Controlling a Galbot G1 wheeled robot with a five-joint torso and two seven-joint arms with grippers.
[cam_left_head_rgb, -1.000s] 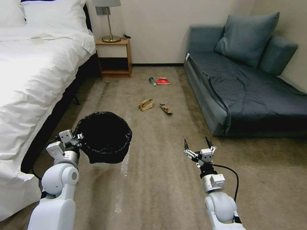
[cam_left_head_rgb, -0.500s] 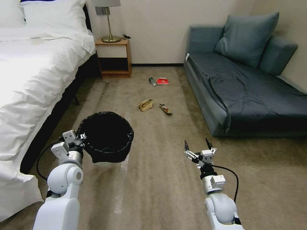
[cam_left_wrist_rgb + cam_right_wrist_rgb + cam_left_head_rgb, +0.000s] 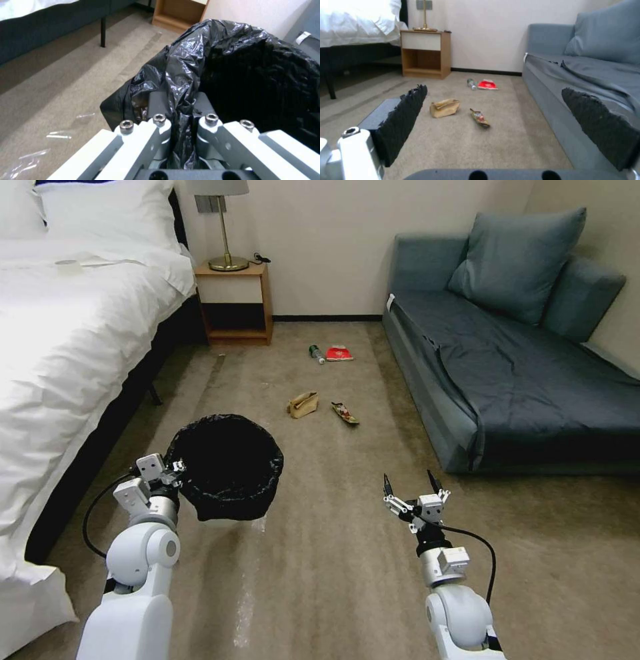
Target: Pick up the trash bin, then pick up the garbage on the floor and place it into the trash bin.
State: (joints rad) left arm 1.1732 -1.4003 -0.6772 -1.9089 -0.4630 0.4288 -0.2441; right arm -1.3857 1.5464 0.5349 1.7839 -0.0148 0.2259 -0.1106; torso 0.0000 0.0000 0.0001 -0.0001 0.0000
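Carpet floor (image 3: 333,553) is carrying the garbage (image 3: 303,404) well ahead of the wide-open, empty right gripper (image 3: 412,488), while the left gripper (image 3: 175,471) is clamping the trash bin (image 3: 230,467) rim

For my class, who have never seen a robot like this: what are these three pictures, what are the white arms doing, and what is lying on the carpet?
It is a wheeled robot with two arms in a bedroom. One picture looks down from its head; the other two come from cameras on its wrists. The left hand is shut on the black liner at the rim of the trash bin and holds it off the carpet. The right hand is open, holds nothing and points at the litter ahead: a crumpled paper bag, a snack wrapper, a red packet and a small bottle. A bed stands to the left, a sofa to the right.
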